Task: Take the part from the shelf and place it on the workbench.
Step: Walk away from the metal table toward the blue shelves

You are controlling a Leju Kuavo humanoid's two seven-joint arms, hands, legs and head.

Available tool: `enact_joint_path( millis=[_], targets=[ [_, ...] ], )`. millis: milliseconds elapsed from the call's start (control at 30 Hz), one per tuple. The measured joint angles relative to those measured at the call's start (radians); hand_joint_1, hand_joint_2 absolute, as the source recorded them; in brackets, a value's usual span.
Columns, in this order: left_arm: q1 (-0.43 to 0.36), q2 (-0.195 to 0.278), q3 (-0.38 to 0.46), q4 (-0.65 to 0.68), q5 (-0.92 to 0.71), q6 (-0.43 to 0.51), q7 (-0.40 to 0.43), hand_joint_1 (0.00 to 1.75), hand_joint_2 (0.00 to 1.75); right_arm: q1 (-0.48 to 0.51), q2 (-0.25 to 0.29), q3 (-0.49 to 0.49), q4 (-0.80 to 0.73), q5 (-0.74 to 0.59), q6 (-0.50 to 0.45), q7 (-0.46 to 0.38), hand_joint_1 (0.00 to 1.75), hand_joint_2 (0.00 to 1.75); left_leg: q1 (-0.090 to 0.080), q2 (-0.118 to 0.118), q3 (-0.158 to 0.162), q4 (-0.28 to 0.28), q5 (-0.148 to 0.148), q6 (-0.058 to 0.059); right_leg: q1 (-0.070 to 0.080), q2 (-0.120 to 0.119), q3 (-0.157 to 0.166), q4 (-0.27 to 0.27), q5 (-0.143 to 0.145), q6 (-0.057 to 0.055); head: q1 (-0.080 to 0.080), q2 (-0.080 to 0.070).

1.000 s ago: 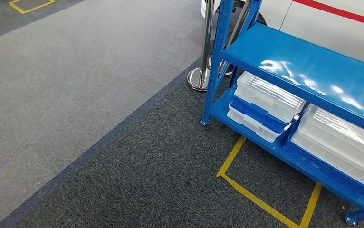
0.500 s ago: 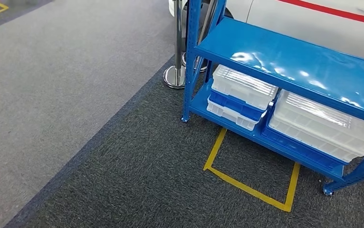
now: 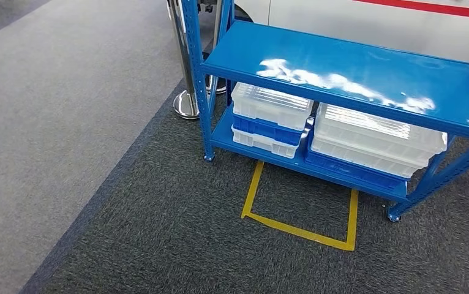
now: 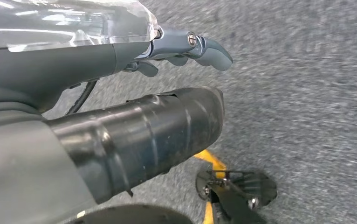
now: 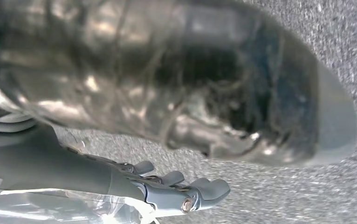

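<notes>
fingers (image 4: pixel 204 46) over carpet, holding nothing, shelf (image 3: pixel 342 67) ahead

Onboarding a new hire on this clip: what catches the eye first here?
The blue shelf at upper right, its glossy top bare, with clear bins stacked on blue trays on the lower level. On the dark carpet in front lies a yellow tape outline; a chrome post base stands by the shelf's left leg.

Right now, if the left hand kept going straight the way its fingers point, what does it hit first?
Most likely just floor. In the left wrist view the left hand hangs with its fingers holding nothing, and the grey carpet lies beyond them. Nothing else shows in that line, though depth is unclear.
</notes>
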Motion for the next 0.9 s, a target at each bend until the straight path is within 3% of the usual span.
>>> enact_joint_path(
  millis=[67,133,200,267,333,367,433,500,567,633,667,733,767,833,867,900],
  targets=[
    [-0.002,0.001,0.001,0.000,0.000,0.000,-0.002,0.00,0.00,0.001,0.001,0.001,0.000,0.000,0.001,0.000,0.00,0.00,-0.002,-0.018,0.013,-0.040,0.004,0.007,-0.002,0.019,-0.006,0.001,0.001,0.013,0.000,0.000],
    [-0.004,0.002,0.001,0.000,0.000,0.000,-0.003,0.00,0.00,0.006,0.001,0.001,0.001,0.000,0.002,0.000,0.00,0.00,-0.001,0.002,0.019,-0.049,0.010,0.018,-0.004,0.027,-0.010,0.001,0.003,0.027,0.000,0.000],
    [-0.004,0.002,0.001,0.000,0.000,0.000,-0.004,0.00,0.00,0.007,0.000,0.001,0.001,0.000,0.003,0.000,0.00,0.00,0.004,0.025,0.025,-0.061,0.019,0.032,-0.002,-0.016,-0.027,0.038,-0.023,0.036,0.003,0.000],
    [-0.001,0.002,0.001,0.000,0.000,0.000,-0.005,0.00,0.00,0.004,0.000,0.001,0.001,0.000,0.004,0.000,0.00,0.00,0.004,0.052,0.025,-0.065,0.021,0.038,-0.003,-0.071,-0.083,0.152,-0.087,0.045,0.006,0.000],
    [0.003,0.002,0.001,0.000,0.000,-0.001,-0.005,0.00,0.00,0.002,0.000,0.001,0.002,0.000,0.005,0.000,0.00,0.00,0.003,0.081,0.025,-0.064,0.018,0.038,-0.007,-0.088,-0.141,0.267,-0.130,0.053,0.006,0.000],
    [0.003,0.002,0.001,0.000,0.000,-0.001,-0.005,0.00,0.00,0.003,0.000,0.001,0.002,0.000,0.005,0.000,0.00,0.00,0.003,0.094,0.026,-0.063,0.016,0.037,-0.010,-0.091,-0.147,0.280,-0.124,0.055,0.006,0.000],
    [0.002,0.002,0.001,0.000,0.000,-0.001,-0.005,0.00,0.00,0.005,0.000,0.001,0.002,0.000,0.005,0.000,0.00,0.00,0.004,0.115,0.031,-0.062,0.010,0.031,-0.013,-0.106,-0.097,0.189,-0.062,0.057,0.007,0.000],
    [0.000,0.002,0.001,0.000,0.000,-0.002,-0.005,0.00,0.00,0.005,0.000,0.001,0.002,0.002,0.006,0.000,0.00,0.00,0.000,0.134,0.037,-0.058,0.001,0.019,-0.009,-0.147,-0.029,0.058,-0.014,0.049,0.006,0.000],
    [0.000,0.003,0.001,0.000,-0.002,-0.003,-0.005,0.00,0.00,0.001,0.000,0.003,0.002,0.003,0.006,0.000,0.00,0.00,-0.005,0.154,0.042,-0.056,-0.008,0.007,-0.001,-0.164,-0.007,0.008,-0.010,0.032,0.005,0.000],
    [-0.002,0.003,0.001,0.000,-0.002,-0.006,-0.006,0.00,0.00,0.001,0.000,0.006,0.002,0.004,0.006,0.000,0.00,0.00,-0.005,0.171,0.052,-0.056,-0.014,-0.004,0.002,-0.143,-0.008,0.006,-0.012,0.016,0.003,0.000],
    [-0.004,0.003,0.001,0.000,-0.002,-0.009,-0.006,0.00,0.00,0.003,0.000,0.006,0.002,0.005,0.006,0.000,0.00,0.00,-0.002,0.161,0.054,-0.050,-0.021,-0.010,0.001,-0.133,-0.007,0.004,-0.011,0.010,0.003,0.000],
    [-0.004,0.003,0.001,0.000,-0.002,-0.015,-0.007,0.00,0.00,0.003,0.000,0.007,0.002,0.009,0.006,0.001,0.00,0.00,0.002,0.111,0.030,0.013,-0.067,-0.019,-0.002,-0.115,-0.005,0.000,-0.008,-0.003,0.003,0.000],
    [-0.003,0.004,0.001,0.000,-0.003,-0.018,-0.008,0.00,0.00,0.003,0.000,0.007,0.002,0.010,0.006,0.002,0.00,0.00,0.004,0.081,0.001,0.076,-0.102,-0.021,-0.003,-0.105,-0.005,0.000,-0.007,-0.007,0.003,0.000],
    [0.001,0.004,0.001,0.000,-0.003,-0.021,-0.008,0.00,0.00,0.001,0.000,0.008,0.002,0.014,0.007,0.002,0.00,0.00,0.003,0.058,-0.066,0.209,-0.154,-0.019,0.001,-0.082,-0.006,0.000,-0.007,-0.012,0.003,0.000],
    [0.003,0.004,0.001,0.000,-0.003,-0.021,-0.008,0.00,0.00,0.002,0.000,0.008,0.002,0.015,0.007,0.003,0.00,0.00,0.003,0.056,-0.085,0.241,-0.153,-0.016,0.003,-0.069,-0.005,0.000,-0.007,-0.013,0.002,0.000],
    [0.004,0.004,0.001,0.000,-0.003,-0.022,-0.009,0.00,0.00,0.002,0.000,0.008,0.002,0.017,0.007,0.003,0.00,0.00,0.002,0.054,-0.085,0.231,-0.130,-0.011,0.004,-0.056,-0.003,0.000,-0.007,-0.013,0.002,0.000]
  ],
)
